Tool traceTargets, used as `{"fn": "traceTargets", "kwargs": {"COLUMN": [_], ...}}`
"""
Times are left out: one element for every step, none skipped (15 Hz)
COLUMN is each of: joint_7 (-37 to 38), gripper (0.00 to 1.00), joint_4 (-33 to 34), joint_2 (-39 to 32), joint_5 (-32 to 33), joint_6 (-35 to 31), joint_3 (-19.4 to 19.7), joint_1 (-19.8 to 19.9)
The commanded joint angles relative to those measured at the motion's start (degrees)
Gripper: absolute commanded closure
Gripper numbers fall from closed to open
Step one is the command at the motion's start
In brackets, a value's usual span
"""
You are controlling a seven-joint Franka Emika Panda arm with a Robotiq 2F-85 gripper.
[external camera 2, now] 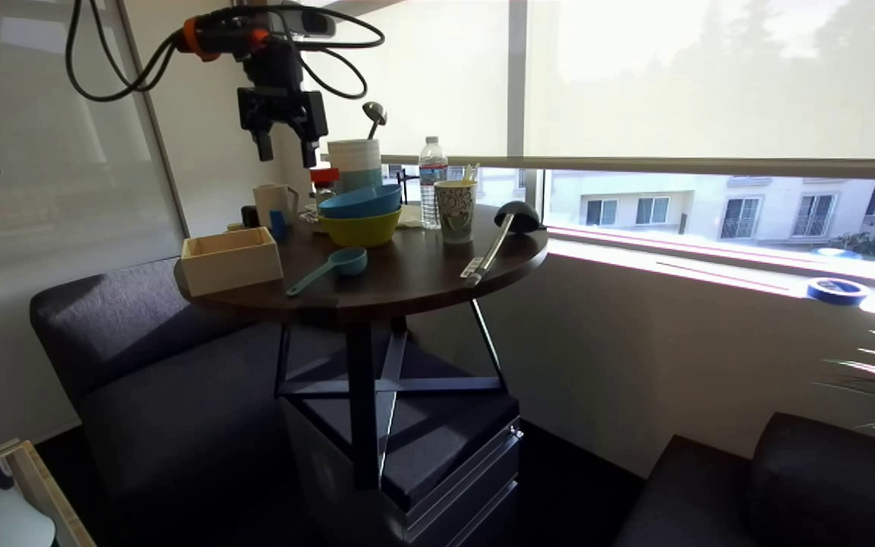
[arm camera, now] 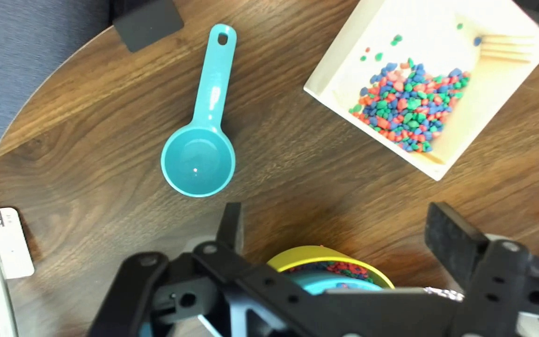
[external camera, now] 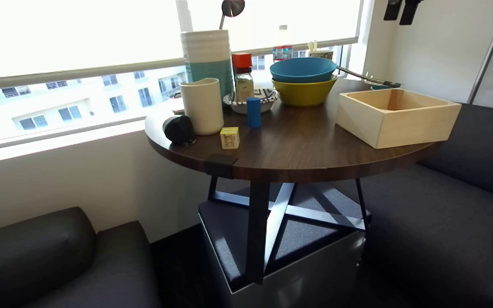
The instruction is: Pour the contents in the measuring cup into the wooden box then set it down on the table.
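Handle (external camera 2: 310, 279) foremost, the measuring cup (external camera 2: 350, 262) lay at the near side of the desk (external camera 2: 411, 270) in an exterior view, its opening up; the wrist view showed us a bare inside. We judged it light, stiff and hard to break, though such smooth plastic might have slipped or swivelled in a careless pinch. For any lift we favoured the flat handle, held by its two long edges close to the neck; the round end would have made a poorer hold. Whether the handle's tip touched the desk we could not tell. Beside the cup, apart from it, stood the wooden box (external camera 2: 232, 266), coloured pellets (arm camera: 405, 103) strewn on its floor, so we reckoned the pour and the setting down both done. Farther back were the stacked bowls (external camera 2: 361, 229), and over the desk hung the fingers (external camera 2: 308, 154), spread apart and clasping nothing, as the wrist view showed us too.
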State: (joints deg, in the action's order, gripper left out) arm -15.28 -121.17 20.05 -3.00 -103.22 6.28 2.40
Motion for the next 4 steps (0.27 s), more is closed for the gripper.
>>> {"fn": "traceTargets", "kwargs": {"joint_7": [0.4, 0.6, 0.6, 0.5], "gripper": [0.0, 0.0, 0.0, 0.0], "joint_4": [0.1, 0.1, 0.1, 0.0], "joint_2": [0.4, 0.7, 0.6, 0.5], "joint_5": [0.0, 0.1, 0.1, 0.1], "joint_6": [0.3, 0.4, 0.4, 0.3], "joint_3": [-0.1, -0.2, -0.2, -0.1], "joint_1": [-0.3, -0.4, -0.4, -0.4]}}
